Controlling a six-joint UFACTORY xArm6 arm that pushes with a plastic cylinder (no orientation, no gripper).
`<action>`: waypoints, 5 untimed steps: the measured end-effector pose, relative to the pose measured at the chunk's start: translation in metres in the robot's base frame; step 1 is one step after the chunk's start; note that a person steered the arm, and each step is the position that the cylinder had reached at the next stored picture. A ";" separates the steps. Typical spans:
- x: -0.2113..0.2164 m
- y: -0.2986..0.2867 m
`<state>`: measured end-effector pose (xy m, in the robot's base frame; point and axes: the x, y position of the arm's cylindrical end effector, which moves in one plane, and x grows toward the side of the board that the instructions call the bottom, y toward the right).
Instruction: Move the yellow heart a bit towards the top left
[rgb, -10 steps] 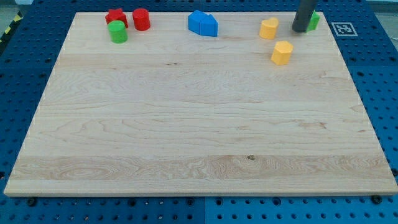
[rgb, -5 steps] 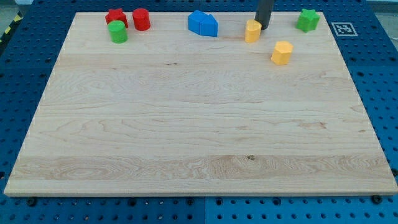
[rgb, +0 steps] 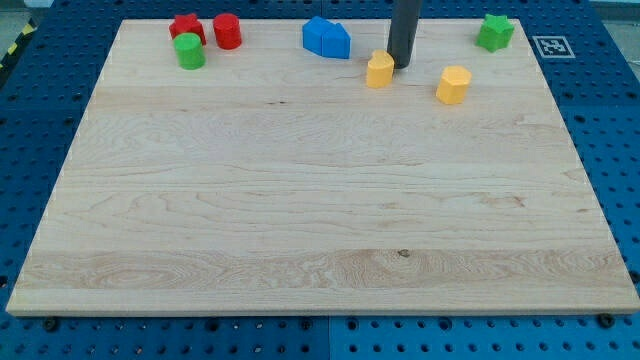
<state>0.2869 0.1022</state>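
Yellow heart (rgb: 379, 70) against my tip (rgb: 402, 65)

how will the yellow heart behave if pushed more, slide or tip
Probably slides: the yellow heart looks squat and flat-based on the smooth board. My tip touches its right side off-centre, so it may also twist.

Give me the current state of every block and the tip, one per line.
my tip: down on the board, against the yellow heart's right side
yellow heart: upright, touching my tip
yellow hexagon block: alone, untouched
blue blocks: two, touching
green star block: alone
red blocks: side by side
green cylinder: against the left red block
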 end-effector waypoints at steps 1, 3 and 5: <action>0.005 -0.008; 0.037 -0.028; 0.069 -0.059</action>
<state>0.3556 0.0432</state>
